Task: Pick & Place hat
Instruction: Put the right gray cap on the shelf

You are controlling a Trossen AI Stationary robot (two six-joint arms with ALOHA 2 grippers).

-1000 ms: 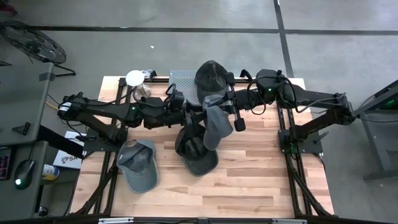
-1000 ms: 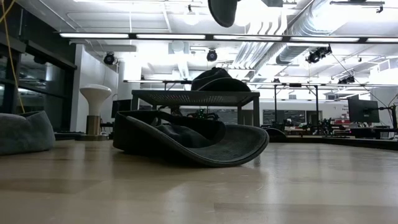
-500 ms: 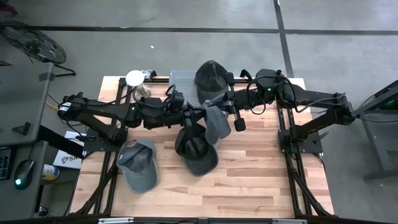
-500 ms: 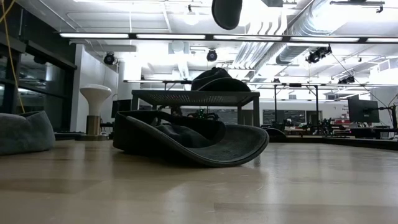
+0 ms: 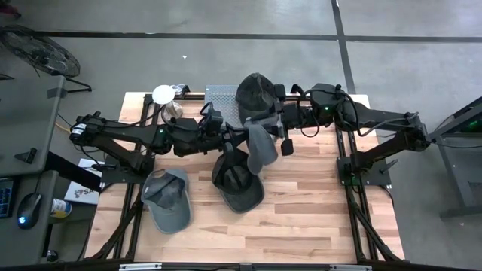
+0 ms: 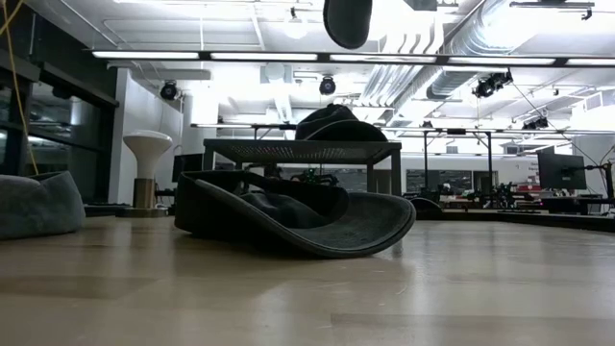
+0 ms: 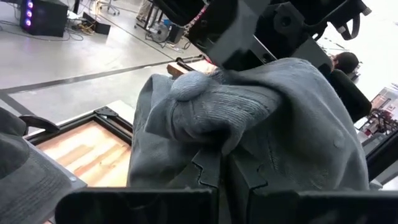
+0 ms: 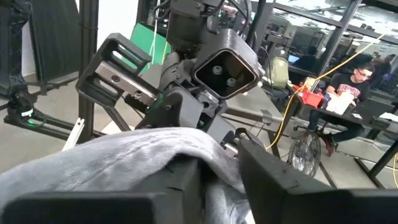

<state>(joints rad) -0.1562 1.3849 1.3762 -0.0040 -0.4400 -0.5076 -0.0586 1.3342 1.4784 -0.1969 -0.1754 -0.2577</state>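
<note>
A grey hat (image 5: 257, 149) hangs high over the table's middle between my two grippers; its lower end shows at the top of the low view (image 6: 347, 19). My left gripper (image 5: 239, 139) reaches in level from the left and is shut on the hat. My right gripper (image 5: 273, 132) comes in level from the right. Its fingers stand apart in the right wrist view (image 8: 217, 180), with the hat's cloth (image 8: 124, 155) still lying between and over them. My left gripper pinches a bunched fold of the grey hat's cloth (image 7: 219, 152) between its two fingers, coming in level from the table's left. The hat is lifted clear of the table and sags below the fingers. My right gripper's spread fingers (image 8: 180, 177) have the hat's cloth draped over one of them, coming level from the right.
A dark hat (image 5: 237, 184) lies upside down on the wood right under the held one. Another grey hat (image 5: 167, 199) rests near the left front. A third dark hat (image 5: 254, 90) sits on the metal platform (image 5: 218, 94) at the back, beside a white stand (image 5: 164, 95).
The hanging grey hat has shifted a little toward my left gripper; its lower end now hangs slightly lower above the dark hat. Both arms have stayed where they were.
</note>
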